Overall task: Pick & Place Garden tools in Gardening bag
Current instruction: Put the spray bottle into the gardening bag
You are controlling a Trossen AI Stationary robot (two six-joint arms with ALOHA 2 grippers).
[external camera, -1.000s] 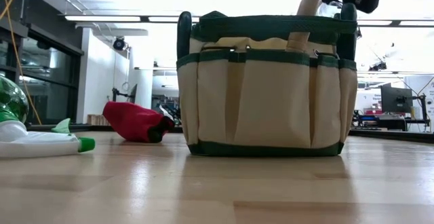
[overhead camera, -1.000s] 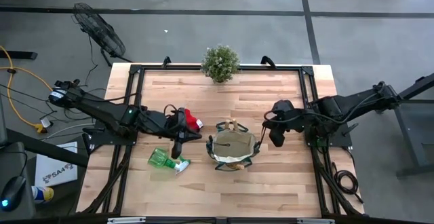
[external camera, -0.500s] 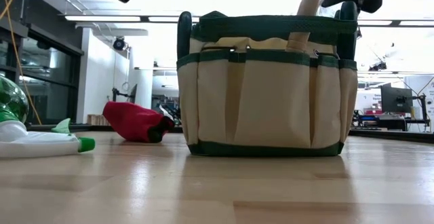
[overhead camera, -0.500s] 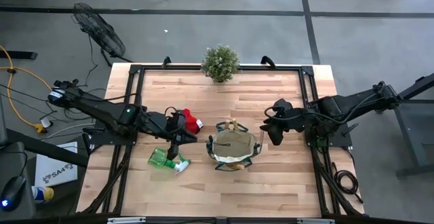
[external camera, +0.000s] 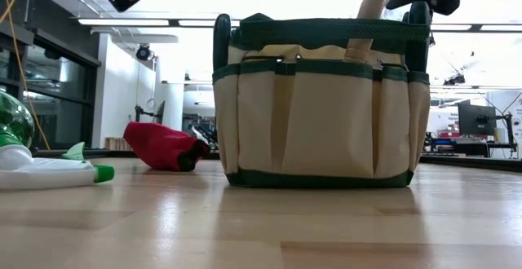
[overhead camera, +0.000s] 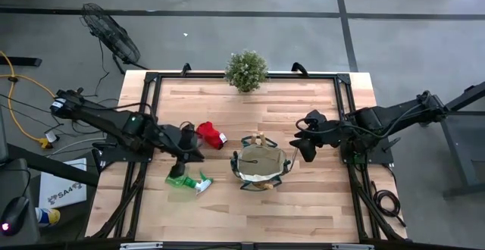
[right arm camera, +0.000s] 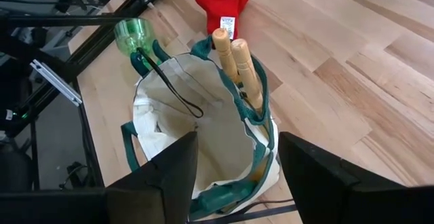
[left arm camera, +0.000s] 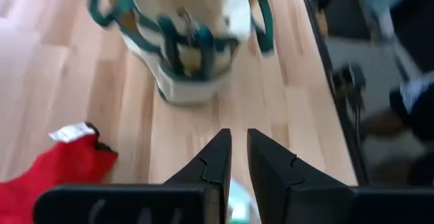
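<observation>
The tan gardening bag point(overhead camera: 261, 167) point(external camera: 318, 106) with green trim stands upright on the table's middle. Two wooden tool handles point(right arm camera: 234, 61) stick up out of it at its far rim. A red glove point(overhead camera: 211, 135) point(left arm camera: 54, 163) lies flat to the bag's left. A green spray bottle point(overhead camera: 187, 180) point(external camera: 33, 167) lies on its side nearer the front. My left gripper point(left arm camera: 239, 163) point(overhead camera: 189, 155) hangs above the bottle, left of the bag, its fingers a narrow gap apart, holding nothing. My right gripper point(right arm camera: 234, 176) point(overhead camera: 299, 148) hangs open above the bag's right rim, holding nothing.
A bushy potted plant point(overhead camera: 246, 70) stands at the middle of the table's far edge. A dark frame point(overhead camera: 151, 79) runs along the tabletop's edges. Bare wood lies in front of the bag and across the far half.
My left gripper has drawn back from beside the red glove toward the table's left edge and tipped further down. The glove, partly covered by the arm before, now shows whole and lies where it was.
</observation>
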